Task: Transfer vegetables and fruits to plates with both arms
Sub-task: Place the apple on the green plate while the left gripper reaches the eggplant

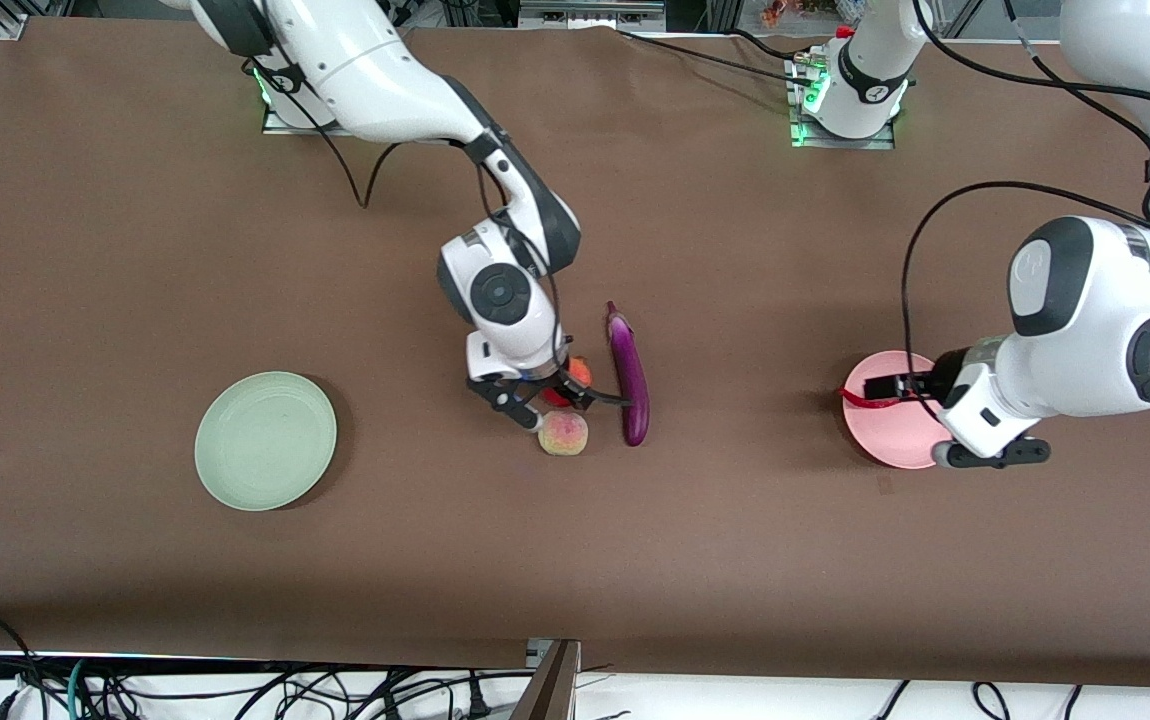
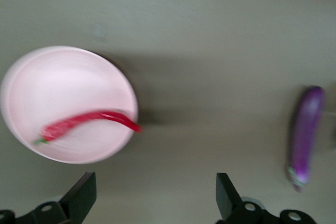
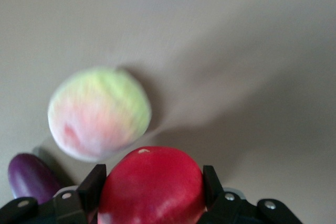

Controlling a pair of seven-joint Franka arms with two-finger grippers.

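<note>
My right gripper (image 1: 557, 392) is shut on the red pomegranate (image 1: 580, 372) in the middle of the table; its fingers (image 3: 93, 186) press both sides of the fruit (image 3: 151, 182). The peach (image 1: 563, 434) lies just nearer the front camera, also in the right wrist view (image 3: 98, 113). The purple eggplant (image 1: 628, 375) lies beside them toward the left arm's end and shows in both wrist views (image 3: 31, 179) (image 2: 306, 135). The red chili (image 2: 89, 124) lies on the pink plate (image 1: 890, 435), its tip over the rim. My left gripper (image 1: 885, 385) is open and empty above that plate (image 2: 63, 77). The mint green plate (image 1: 265, 440) is bare.
The brown table cover runs to the front edge, where cables and a wooden bar (image 1: 550, 685) lie. Both arm bases (image 1: 845, 110) stand along the edge farthest from the front camera. A black cable loops above the left wrist (image 1: 935, 230).
</note>
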